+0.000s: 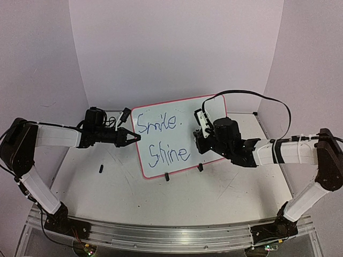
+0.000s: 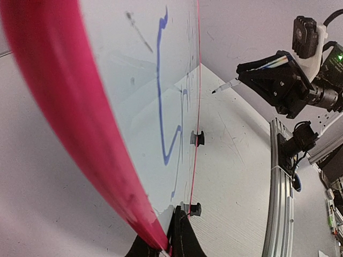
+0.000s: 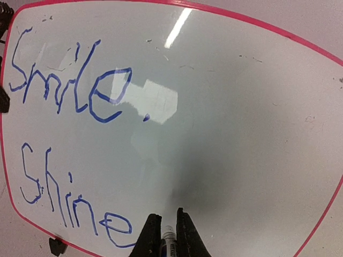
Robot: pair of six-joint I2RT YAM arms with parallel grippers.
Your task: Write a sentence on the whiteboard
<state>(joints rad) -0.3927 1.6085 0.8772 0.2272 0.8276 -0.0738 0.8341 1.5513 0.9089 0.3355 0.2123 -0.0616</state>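
Note:
The whiteboard [image 1: 185, 136] stands tilted on its black clip feet [image 1: 167, 177] at the table's middle, red-framed, with "Smile." and "Shine" written on it in blue. My left gripper [image 1: 135, 137] is shut on the board's left frame edge; in the left wrist view the fingertips [image 2: 179, 227] pinch the red frame [image 2: 64, 107]. My right gripper [image 1: 201, 136] hovers before the board's right half, shut on a marker [image 3: 168, 235]. The marker's tip [image 2: 214, 91] points at bare white surface [image 3: 230, 107], right of "Shine" [image 3: 69, 206], and sits just off the board.
A small black piece [image 1: 101, 169] lies on the table left of the board. A black cable [image 1: 268, 99] arcs over the right arm. The metal rail [image 1: 161, 235] runs along the near edge. White backdrop walls enclose the table.

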